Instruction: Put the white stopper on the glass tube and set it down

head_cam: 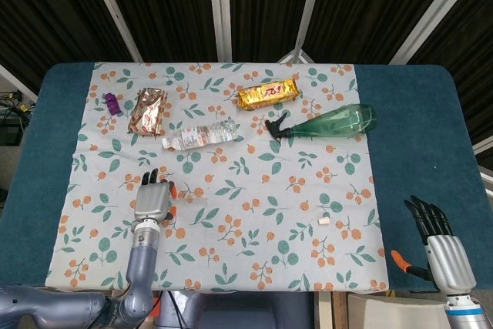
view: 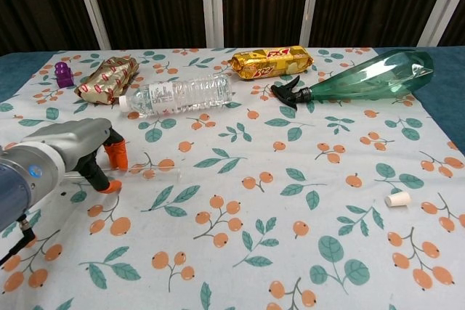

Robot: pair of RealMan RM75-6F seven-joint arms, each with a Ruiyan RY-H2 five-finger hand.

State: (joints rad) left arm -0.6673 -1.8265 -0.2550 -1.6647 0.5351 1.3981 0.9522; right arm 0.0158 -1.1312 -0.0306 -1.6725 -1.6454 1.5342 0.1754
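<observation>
The clear glass tube (view: pixel 149 173) lies flat on the floral cloth at the left; in the head view it is faint (head_cam: pixel 192 199). My left hand (view: pixel 80 149) stands over its left end, one orange fingertip behind the tube and one in front, with gaps on both sides. From the head view the left hand (head_cam: pixel 152 199) shows palm down. The small white stopper (view: pixel 397 198) lies on the cloth far to the right (head_cam: pixel 324 221), nothing near it. My right hand (head_cam: pixel 441 243) hangs over the table's front right corner, fingers straight and empty.
At the back of the cloth lie a plastic water bottle (view: pixel 176 94), a green spray bottle (view: pixel 363 76), a gold snack pack (view: pixel 270 62), a brown wrapped packet (view: pixel 107 78) and a small purple object (view: pixel 64 74). Blue table surface (head_cam: pixel 416 129) flanks the cloth.
</observation>
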